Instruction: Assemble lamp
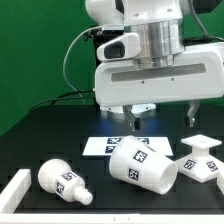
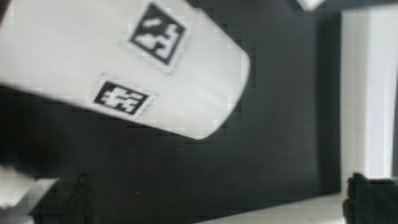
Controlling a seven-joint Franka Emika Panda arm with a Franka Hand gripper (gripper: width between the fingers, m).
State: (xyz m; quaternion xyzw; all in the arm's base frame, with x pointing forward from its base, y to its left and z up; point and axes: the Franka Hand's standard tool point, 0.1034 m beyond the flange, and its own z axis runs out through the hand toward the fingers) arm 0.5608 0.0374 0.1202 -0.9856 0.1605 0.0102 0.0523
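Shade [image 1: 140,163] lying on side between bulb [image 1: 64,181] and base [image 1: 200,158]; claw [image 1: 162,119] above, spread wide, empty.

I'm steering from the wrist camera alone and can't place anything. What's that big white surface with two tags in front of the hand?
Observer: That's the lamp shade. It is lying on its side on the table.
Operator: I can barely see the base. Where is it?
Observer: The base stands close beside the shade, on the exterior view's right. I can't tell whether the two touch.
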